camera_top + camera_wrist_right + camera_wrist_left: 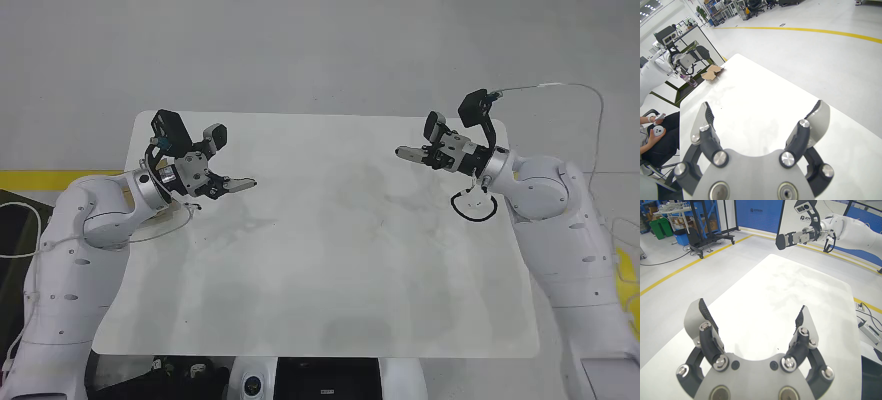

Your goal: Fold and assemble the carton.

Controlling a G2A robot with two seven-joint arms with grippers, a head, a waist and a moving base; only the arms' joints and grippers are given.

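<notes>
The carton (712, 74) stood partly folded up, an open brown box with its flaps spread, at the left edge of the table (761, 89), toward the far left corner. Its long axis seemed to run roughly along that edge, one dark-edged corner pointing toward the far side; whether it sat wholly on the tabletop or overhung the edge could not be told. The left gripper (700, 53) hung well above and to the inner side of it, not touching. In the left wrist view, that gripper (752, 306) had its jaws wide apart with nothing between them, over bare tabletop (776, 291), pointing across toward the right side. In the top view the left gripper (232, 160) was over the far left part of the table (330, 280), and the right gripper (420, 137) faced it from the far right part, the two well apart. The right gripper (762, 103) was also spread wide and held nothing (from the left wrist it (780, 241) showed edge-on, raised above the far right corner). The carton was well away from it, across the whole width of the table, with only bare white surface between. Beside the carton, just off the left edge, stood a bottle (689, 80) with a purple cap on a dark green frame (677, 89).
</notes>
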